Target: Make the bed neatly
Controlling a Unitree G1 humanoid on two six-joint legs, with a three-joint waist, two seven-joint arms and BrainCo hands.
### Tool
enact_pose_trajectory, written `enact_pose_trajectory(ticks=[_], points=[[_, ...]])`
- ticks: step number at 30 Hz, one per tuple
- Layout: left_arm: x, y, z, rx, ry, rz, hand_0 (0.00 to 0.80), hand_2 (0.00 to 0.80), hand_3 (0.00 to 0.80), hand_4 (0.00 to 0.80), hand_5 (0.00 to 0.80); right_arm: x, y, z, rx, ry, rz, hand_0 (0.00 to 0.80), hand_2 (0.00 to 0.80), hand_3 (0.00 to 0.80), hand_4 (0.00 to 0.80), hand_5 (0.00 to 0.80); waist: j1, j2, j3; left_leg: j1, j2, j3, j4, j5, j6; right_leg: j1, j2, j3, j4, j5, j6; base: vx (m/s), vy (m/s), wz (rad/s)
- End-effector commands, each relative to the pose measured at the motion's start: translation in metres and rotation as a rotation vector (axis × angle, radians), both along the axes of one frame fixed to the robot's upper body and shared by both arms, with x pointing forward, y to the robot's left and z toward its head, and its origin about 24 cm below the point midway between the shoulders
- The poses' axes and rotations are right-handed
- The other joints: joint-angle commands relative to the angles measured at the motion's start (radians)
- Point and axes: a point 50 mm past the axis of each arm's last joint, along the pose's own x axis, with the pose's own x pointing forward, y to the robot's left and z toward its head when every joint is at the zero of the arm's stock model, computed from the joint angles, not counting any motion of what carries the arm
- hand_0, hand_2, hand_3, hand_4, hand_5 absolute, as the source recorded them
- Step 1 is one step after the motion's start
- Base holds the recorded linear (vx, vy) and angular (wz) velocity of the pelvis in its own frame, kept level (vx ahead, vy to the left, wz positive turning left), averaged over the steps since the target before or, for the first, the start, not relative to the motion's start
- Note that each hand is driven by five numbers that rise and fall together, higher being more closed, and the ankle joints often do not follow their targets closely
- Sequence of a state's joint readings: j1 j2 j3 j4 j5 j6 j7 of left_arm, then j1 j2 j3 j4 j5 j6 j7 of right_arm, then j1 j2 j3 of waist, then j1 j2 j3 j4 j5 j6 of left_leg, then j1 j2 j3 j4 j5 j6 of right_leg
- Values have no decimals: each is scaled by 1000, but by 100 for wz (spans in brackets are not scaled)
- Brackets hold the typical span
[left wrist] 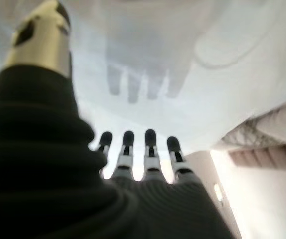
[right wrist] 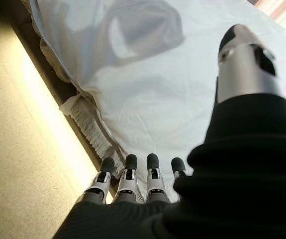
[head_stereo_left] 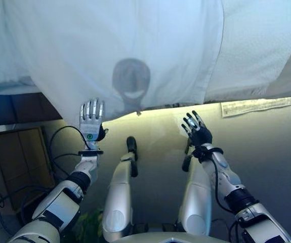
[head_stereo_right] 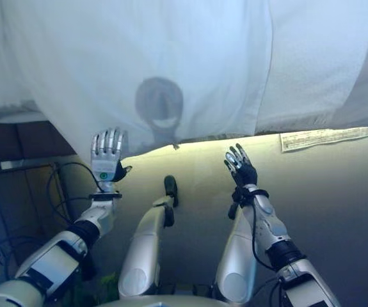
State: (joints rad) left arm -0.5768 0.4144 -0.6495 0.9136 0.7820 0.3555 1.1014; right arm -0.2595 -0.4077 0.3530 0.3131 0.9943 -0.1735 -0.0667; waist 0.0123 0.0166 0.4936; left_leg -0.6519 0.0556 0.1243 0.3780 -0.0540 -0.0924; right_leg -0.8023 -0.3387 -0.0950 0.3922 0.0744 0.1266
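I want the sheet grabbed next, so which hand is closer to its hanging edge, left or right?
Probably the left hand: its straight fingers reach up to the white sheet at its drooping edge. The right hand, also open, sits below the edge over the floor.

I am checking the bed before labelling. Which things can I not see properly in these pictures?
- Head of the bed: the white sheet is cut off by the top edge in both eye views.
- Mattress under the sheet: covered, except a fringed edge in the right wrist view.
- Left hand and right hand: both open; contact with the sheet is unclear.
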Motion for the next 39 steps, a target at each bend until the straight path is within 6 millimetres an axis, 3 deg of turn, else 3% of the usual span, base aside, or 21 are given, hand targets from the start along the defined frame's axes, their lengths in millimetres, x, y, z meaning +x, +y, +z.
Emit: enact_pose_trajectory(ticks=[1, 6, 14, 22, 31, 32, 33, 34, 35, 39], points=[[5, 38, 33, 74, -183, 190, 0, 0, 0, 0, 0, -2, 6, 35, 30, -154, 31, 0, 0, 0, 0, 0, -8, 15, 26, -118, 10, -130, -57, 186, -11, -44, -5, 15, 19, 100, 105, -6, 86, -4], [14, 42, 58, 137, -262, 236, 0, 0, 0, 0, 0, 2, 12, 50, 13, -186, 35, 0, 0, 0, 0, 0, -9, 18, 26, -190, 5, -146, -32, 188, -16, -117, -2, 33, 27, 114, 112, -21, 60, 1], [31, 41, 73, 209, -129, 261, 0, 0, 0, 0, 0, 9, 21, 71, -14, -236, 53, 0, 0, 0, 0, 0, -16, 21, 26, -275, -1, -153, 26, 172, -22, -191, -1, 53, 43, 132, 121, -14, 56, 0], [38, 49, 77, 202, 2, 331, 0, 0, 0, 0, 0, 14, 26, 87, 31, -295, 65, 0, 0, 0, 0, 0, -17, -3, 26, -368, -1, -151, 117, 138, -20, -254, -5, 57, 63, 152, 123, -5, 4, -2], [43, 53, 69, 182, 186, 376, 0, 0, 0, 0, 0, 17, 26, 92, 34, -309, 80, 0, 0, 0, 0, 0, -21, 8, 26, -432, -8, -134, 191, 113, -18, -303, -12, 76, 98, 163, 124, 1, 55, -3], [43, 54, 68, 179, 199, 394, 125, 125, 125, 125, 125, 18, 26, 93, 33, -310, 80, 0, 0, 0, 0, 0, -21, 7, 26, -439, -7, -134, 198, 112, -18, -309, -11, 79, 102, 164, 124, 79, 14, -6], [41, 55, 65, 178, 211, 406, 329, 329, 329, 329, 329, 17, 27, 91, 33, -305, 81, 0, 0, 0, 0, 0, -19, 7, 26, -425, 0, -137, 210, 81, -23, -298, -6, 83, 119, 135, 129, 78, 6, -7], [42, 55, 66, 178, 213, 416, 593, 593, 593, 593, 593, 17, 27, 92, 35, -307, 80, 0, 0, 0, 0, 0, -19, 5, 26, -433, 2, -136, 216, 79, -23, -305, -5, 85, 122, 137, 129, 79, -1, -7], [42, 55, 66, 180, 211, 419, 800, 800, 800, 800, 800, 17, 27, 92, 36, -309, 79, 0, 0, 0, 0, 0, -19, 4, 26, -438, 3, -136, 221, 78, -23, -308, -5, 87, 124, 139, 129, -3, 1, -7], [43, 58, 71, 178, 198, 430, 800, 800, 800, 800, 800, 18, 26, 93, 43, -318, 74, 0, 0, 0, 0, 0, -18, -3, 26, -447, 10, -137, 228, 75, -24, -313, -4, 82, 120, 144, 128, -5, -12, -3]])
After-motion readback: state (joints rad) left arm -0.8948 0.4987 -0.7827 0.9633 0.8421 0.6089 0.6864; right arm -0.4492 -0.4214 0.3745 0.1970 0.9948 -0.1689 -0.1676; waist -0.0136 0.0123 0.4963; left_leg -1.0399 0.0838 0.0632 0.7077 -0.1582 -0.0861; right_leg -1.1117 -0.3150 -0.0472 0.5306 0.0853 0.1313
